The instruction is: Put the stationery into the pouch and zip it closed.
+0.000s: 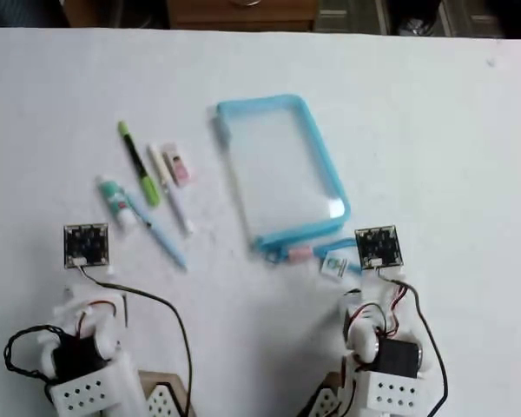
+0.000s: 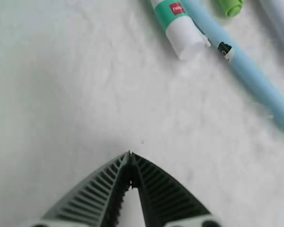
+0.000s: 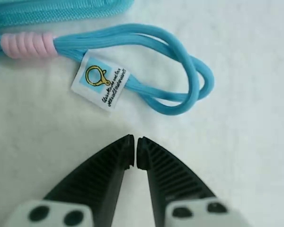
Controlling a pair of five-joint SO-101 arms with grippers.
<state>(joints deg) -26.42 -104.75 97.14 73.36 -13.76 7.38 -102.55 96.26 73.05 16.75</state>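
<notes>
A clear pouch (image 1: pixel 282 169) with blue trim lies flat mid-table, its pink zip pull (image 1: pixel 299 253) and blue strap loop (image 1: pixel 343 248) at the near end. To its left lie a green highlighter (image 1: pixel 139 165), a white pen (image 1: pixel 169 187), a pink eraser (image 1: pixel 177 165), a glue stick (image 1: pixel 115 201) and a blue pen (image 1: pixel 161 233). My left gripper (image 2: pixel 130 157) is shut and empty, a little short of the glue stick (image 2: pixel 177 23) and blue pen (image 2: pixel 246 71). My right gripper (image 3: pixel 135 142) is shut and empty, just short of the strap loop (image 3: pixel 180 71) and its white label (image 3: pixel 99 80).
Both arms rest at the near table edge, the left arm (image 1: pixel 82 356) and the right arm (image 1: pixel 382 356). A black cable (image 1: pixel 169 313) trails from the left wrist. White tabletop surrounds the pouch on the right and far sides.
</notes>
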